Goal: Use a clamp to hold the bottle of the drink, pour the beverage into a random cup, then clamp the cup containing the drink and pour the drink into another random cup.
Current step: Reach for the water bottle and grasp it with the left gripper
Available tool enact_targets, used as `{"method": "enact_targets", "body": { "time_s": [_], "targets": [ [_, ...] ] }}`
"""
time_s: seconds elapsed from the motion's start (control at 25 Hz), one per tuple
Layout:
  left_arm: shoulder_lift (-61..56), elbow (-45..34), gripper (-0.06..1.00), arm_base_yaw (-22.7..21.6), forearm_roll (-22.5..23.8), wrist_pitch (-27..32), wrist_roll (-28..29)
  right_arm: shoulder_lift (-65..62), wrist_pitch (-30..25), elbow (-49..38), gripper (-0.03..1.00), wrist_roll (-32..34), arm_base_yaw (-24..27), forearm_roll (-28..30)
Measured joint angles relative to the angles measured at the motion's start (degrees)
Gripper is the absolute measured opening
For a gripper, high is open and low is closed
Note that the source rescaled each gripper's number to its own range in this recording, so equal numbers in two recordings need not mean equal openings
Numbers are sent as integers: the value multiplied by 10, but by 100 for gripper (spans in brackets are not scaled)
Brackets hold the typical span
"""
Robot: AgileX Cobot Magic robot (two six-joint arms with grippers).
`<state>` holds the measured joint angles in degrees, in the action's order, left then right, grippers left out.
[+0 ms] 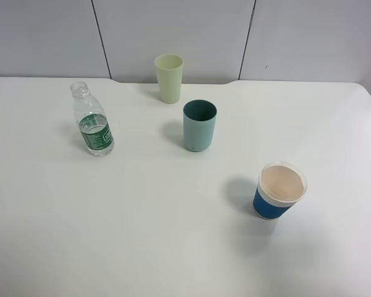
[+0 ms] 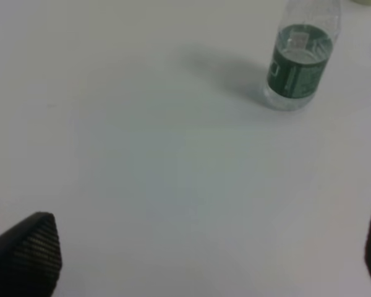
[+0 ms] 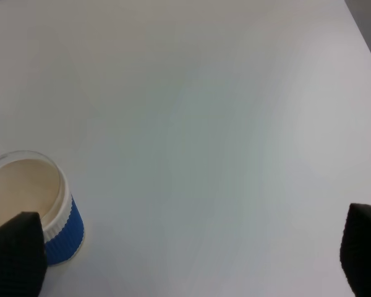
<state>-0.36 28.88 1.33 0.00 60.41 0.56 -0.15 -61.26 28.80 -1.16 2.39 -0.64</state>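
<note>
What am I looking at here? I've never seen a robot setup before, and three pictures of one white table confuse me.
These are three cameras on one moment. One looks down from high up; the other two ride on the robot's two arms, just behind each grasping tool.

The high view shows a white table with a small uncapped bottle partly filled with clear liquid, a pale yellow-green cup, a teal cup and a blue paper cup. All stand upright and apart.

The left arm's camera sees the bottle ahead; the dark shapes at its edges are the left tool, open. The right tool is also open, near the blue paper cup. Neither tool holds anything.
</note>
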Motion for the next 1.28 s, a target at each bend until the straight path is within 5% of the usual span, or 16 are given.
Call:
{"method": "enact_targets", "body": {
  "time_s": [1.28],
  "targets": [
    [0,0,100,0,0,1,0,0,0,0,83,0,0,0]
  ]
}}
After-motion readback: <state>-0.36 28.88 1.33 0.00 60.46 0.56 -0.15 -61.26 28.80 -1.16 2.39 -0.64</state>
